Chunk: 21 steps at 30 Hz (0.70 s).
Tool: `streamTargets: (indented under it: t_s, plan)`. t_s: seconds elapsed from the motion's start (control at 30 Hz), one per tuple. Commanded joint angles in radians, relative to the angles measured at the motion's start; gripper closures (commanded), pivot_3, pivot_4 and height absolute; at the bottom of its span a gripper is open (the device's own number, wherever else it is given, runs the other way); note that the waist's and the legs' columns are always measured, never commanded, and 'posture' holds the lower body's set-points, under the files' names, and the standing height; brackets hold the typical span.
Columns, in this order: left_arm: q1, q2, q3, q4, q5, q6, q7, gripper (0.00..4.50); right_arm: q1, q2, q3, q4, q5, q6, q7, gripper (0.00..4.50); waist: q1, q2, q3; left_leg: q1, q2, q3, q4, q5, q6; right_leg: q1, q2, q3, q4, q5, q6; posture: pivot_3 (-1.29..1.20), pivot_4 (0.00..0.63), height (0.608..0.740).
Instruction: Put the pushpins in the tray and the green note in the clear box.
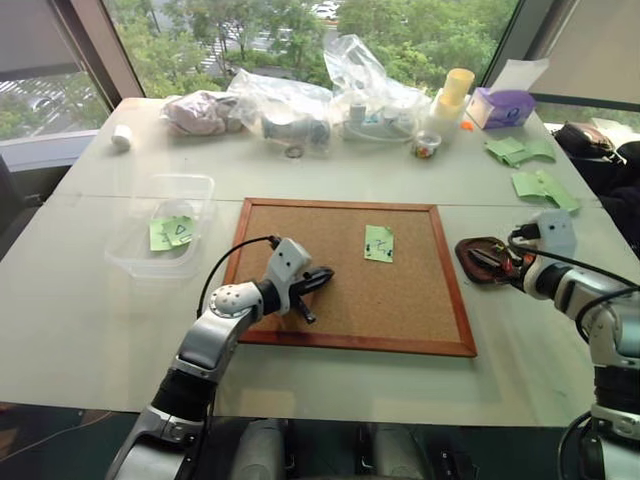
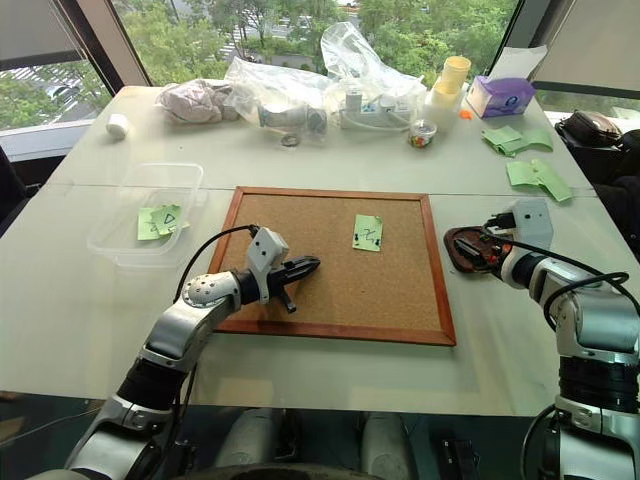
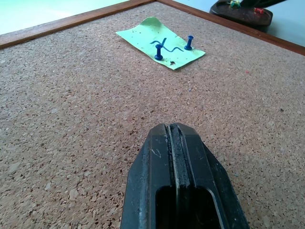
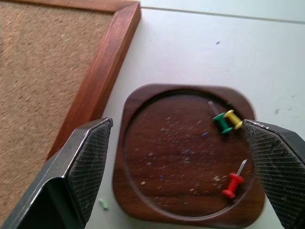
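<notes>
Three pushpins [image 4: 228,143] (green, yellow, red) lie in the tray [image 4: 143,200], just right of the corkboard [image 1: 300,335]. Right gripper [image 4: 183,167] hovers over the tray, jaws spread, empty. The green note [image 3: 159,42] sits pinned on the corkboard by two blue pins [image 3: 188,43]; clear box [image 1: 130,262] is left of the corkboard. Left gripper [image 3: 177,143] is pressed together over the cork.

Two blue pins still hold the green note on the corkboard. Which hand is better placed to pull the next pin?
The left hand: it is shut over the corkboard and points at the green note. The right hand is open over the tray.
</notes>
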Motion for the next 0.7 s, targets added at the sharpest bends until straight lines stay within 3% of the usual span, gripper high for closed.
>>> streamTargets:
  t_s: [0.03,0.27,0.5,0.6,0.7]
  plan:
    - [0.017,-0.001,-0.023,0.015,0.008,0.009,-0.008,4.5,-0.04,0.01,-0.035,-0.076,0.043,-0.018,-0.002,0.05,0.0,0.0,0.0,0.0,0.0,0.0,0.0,0.0,0.0,0.0,0.0,0.0,0.0,0.0,0.0,0.0,0.15,0.74]
    - [0.014,-0.006,-0.025,0.02,0.011,0.005,-0.009,4.5,-0.101,0.064,0.097,-0.217,0.132,-0.003,0.065,0.05,-0.001,0.001,-0.001,0.0,0.0,-0.001,0.0,0.0,0.0,0.0,0.0,0.0,0.0,0.0,0.0,0.0,0.15,0.74]
    - [0.011,-0.008,-0.02,0.02,0.016,0.001,0.001,4.5,-0.122,0.142,0.27,-0.175,0.063,-0.065,0.043,0.05,0.003,0.001,-0.001,0.0,0.0,-0.001,0.0,-0.001,0.001,0.0,-0.001,0.0,0.0,0.0,0.0,0.0,0.15,0.74]
    - [0.019,-0.006,-0.016,0.009,0.014,0.006,0.006,4.5,-0.129,0.16,0.308,-0.139,0.033,-0.098,0.039,0.82,0.002,0.001,-0.001,0.0,-0.001,-0.001,0.0,-0.001,0.001,0.0,-0.001,0.0,0.0,0.0,0.0,0.0,0.15,0.74]
    - [0.027,-0.004,-0.014,0.0,0.013,0.009,0.011,4.5,-0.135,0.169,0.338,-0.106,0.005,-0.125,0.042,2.35,0.001,0.001,-0.001,0.0,-0.001,-0.001,0.0,-0.001,0.001,0.0,-0.001,0.0,0.0,0.0,0.0,0.0,0.15,0.74]
